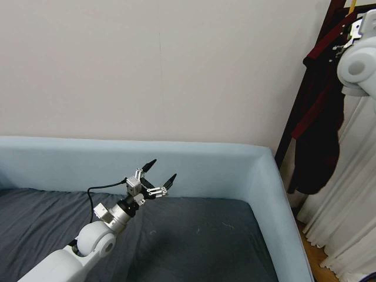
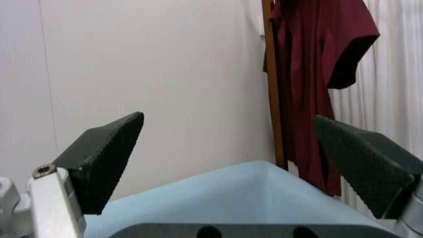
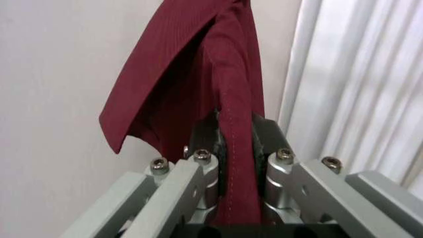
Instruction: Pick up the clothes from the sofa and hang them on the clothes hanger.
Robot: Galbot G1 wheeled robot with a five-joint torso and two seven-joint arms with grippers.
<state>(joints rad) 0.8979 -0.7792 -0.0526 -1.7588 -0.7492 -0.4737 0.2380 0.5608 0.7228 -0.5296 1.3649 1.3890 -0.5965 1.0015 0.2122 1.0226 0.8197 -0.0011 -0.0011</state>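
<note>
A dark red garment hangs beside the dark wooden clothes stand at the right of the sofa. My right arm is raised at the top of that garment. In the right wrist view my right gripper is shut on a fold of the red cloth, which rises from between the fingers. My left gripper hovers open above the sofa seat, close to the backrest, with nothing in it. Past its spread fingertips, the left wrist view takes in the hanging garment and the stand's pole.
The light blue sofa has a dark grey seat cushion; its right armrest ends near the stand. White curtains hang at the far right over a strip of wooden floor. A plain wall stands behind.
</note>
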